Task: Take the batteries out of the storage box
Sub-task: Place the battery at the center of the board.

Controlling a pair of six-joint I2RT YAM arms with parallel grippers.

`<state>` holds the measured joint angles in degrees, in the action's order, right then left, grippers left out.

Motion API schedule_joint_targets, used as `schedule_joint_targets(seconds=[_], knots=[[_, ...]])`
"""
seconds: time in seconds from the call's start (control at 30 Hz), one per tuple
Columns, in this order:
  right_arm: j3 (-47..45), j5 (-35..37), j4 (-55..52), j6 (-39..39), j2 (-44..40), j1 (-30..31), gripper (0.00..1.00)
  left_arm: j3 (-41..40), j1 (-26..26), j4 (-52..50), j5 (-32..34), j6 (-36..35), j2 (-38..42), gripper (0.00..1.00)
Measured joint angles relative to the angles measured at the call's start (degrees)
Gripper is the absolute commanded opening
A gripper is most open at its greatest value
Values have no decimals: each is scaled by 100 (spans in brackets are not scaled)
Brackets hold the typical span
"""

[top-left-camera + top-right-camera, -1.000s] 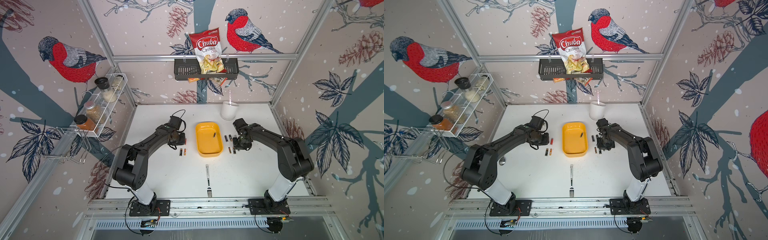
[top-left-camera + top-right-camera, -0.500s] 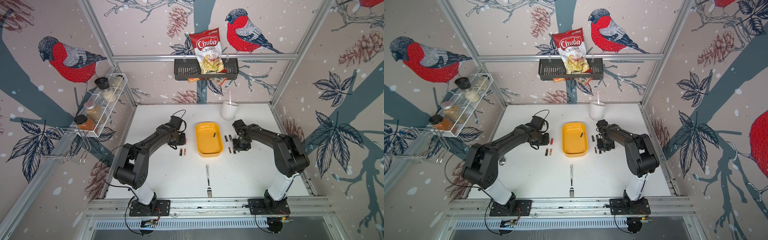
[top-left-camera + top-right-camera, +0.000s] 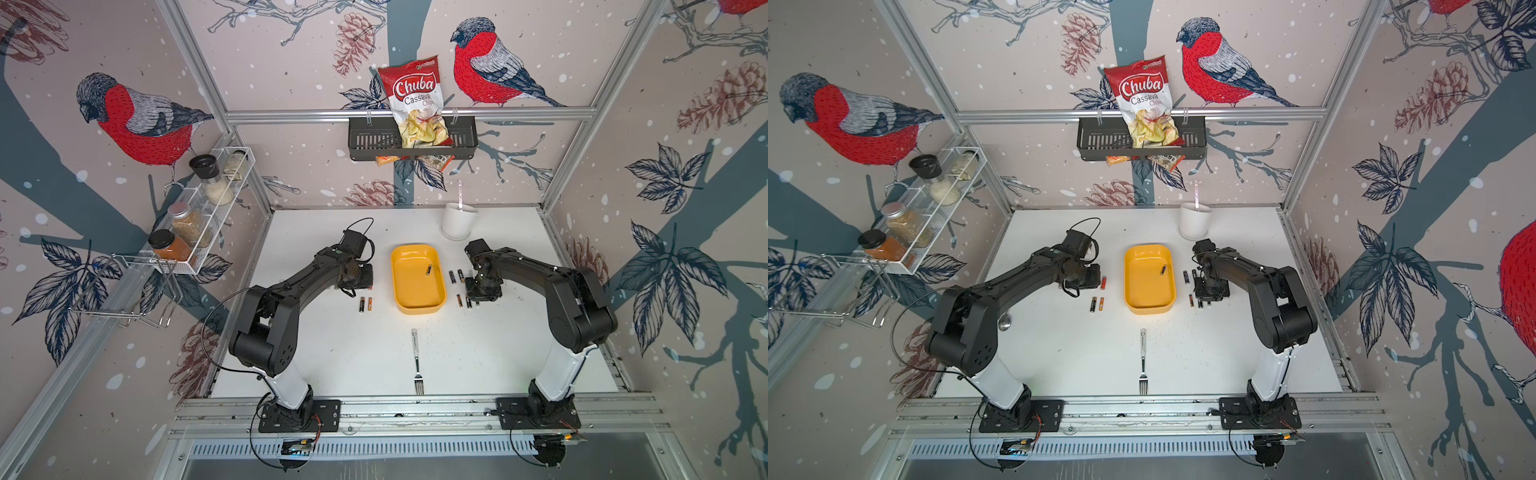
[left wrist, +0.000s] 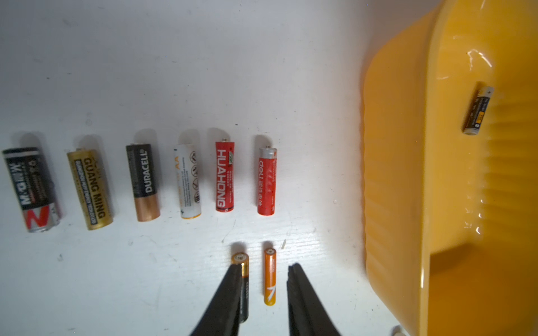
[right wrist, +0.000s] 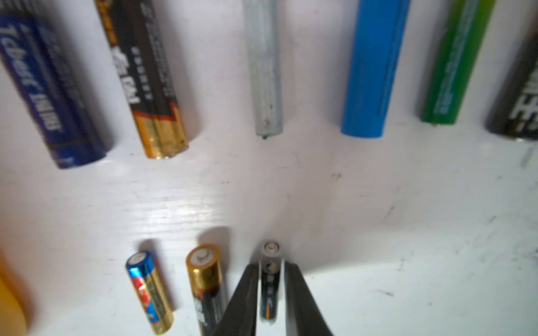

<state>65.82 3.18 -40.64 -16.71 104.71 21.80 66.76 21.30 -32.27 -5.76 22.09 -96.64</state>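
Observation:
The yellow storage box (image 3: pixel 417 308) (image 3: pixel 1148 309) lies mid-table, and one black-and-gold battery (image 3: pixel 428 269) (image 4: pixel 478 110) rests inside it. Left of the box, my left gripper (image 4: pixel 265 266) stands open just above the table. A slim orange battery (image 4: pixel 270 276) lies untouched below its fingers, and a black-and-copper one (image 4: pixel 244 279) lies beside it. Several more batteries (image 4: pixel 147 180) lie in a row beyond them. Right of the box, my right gripper (image 5: pixel 272 266) is low over a slim black battery (image 5: pixel 270 291) lying on the table. Its jaws are barely parted, with a thin gap on one side.
Two more batteries (image 5: pixel 203 285) lie next to the right gripper, with a row of several (image 5: pixel 265 72) beyond. A fork (image 3: pixel 417 361) lies near the front edge. A white cup (image 3: pixel 458 222) stands at the back. A black wall basket (image 3: pixel 411 141) and a spice rack (image 3: pixel 199 208) hang above.
The right gripper's jaws have eased slightly apart around the slim black battery. The right arm's elbow has shifted a little. The left arm has moved slightly.

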Motion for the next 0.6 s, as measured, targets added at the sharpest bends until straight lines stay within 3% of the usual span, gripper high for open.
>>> schedule_joint_targets(seconds=[0.33,0.6], knots=[[92,31,-68,-17,-212,-4,26,575,223,-168,284,-4,-42,32],[479,66,-201,-170,-442,31,27,1932,710,-435,431,-114,-850,32]])
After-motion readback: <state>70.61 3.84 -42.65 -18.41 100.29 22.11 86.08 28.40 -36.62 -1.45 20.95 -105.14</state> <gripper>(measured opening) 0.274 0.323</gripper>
